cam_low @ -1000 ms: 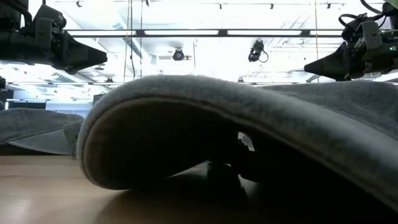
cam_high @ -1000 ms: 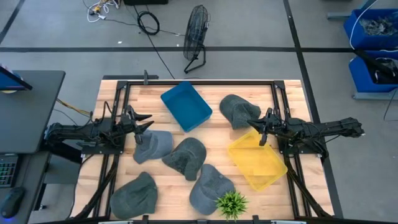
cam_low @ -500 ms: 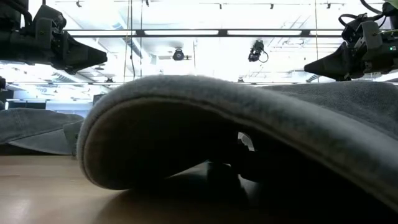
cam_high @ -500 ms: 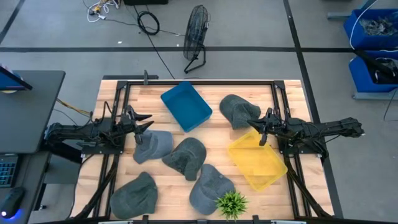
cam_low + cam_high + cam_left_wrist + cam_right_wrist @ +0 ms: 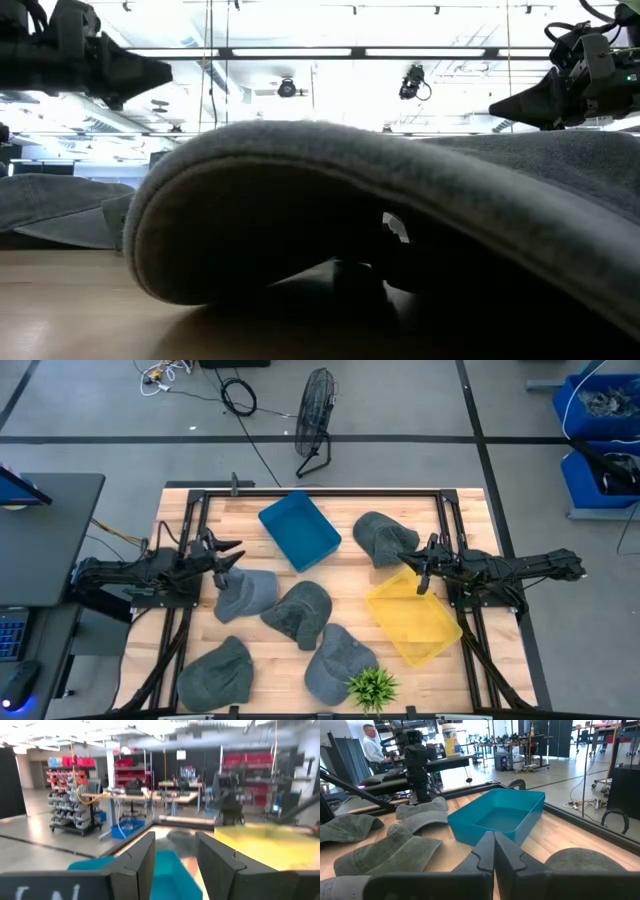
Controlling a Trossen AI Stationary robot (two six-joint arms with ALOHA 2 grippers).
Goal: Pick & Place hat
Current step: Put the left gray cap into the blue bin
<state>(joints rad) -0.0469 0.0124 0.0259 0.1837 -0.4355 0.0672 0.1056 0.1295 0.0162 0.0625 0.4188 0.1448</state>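
Several grey hats lie on the wooden table, resting on their brims and crowns: one just beside my left gripper, one at the middle, two at the near edge, and one at the far right. My left gripper hovers open at the table's left, above that nearest hat's far edge, with nothing between its fingers. My right gripper hovers shut at the right, between the far-right hat and the yellow bin.
A blue bin stands at the far middle and a yellow bin at the right, both showing nothing inside. A small green plant sits at the near edge. A hat brim fills the low view. A person stands beyond the table.
My left gripper has tipped its fingers upward a little, staying in the same place and staying open. The hats and my right gripper have kept still.
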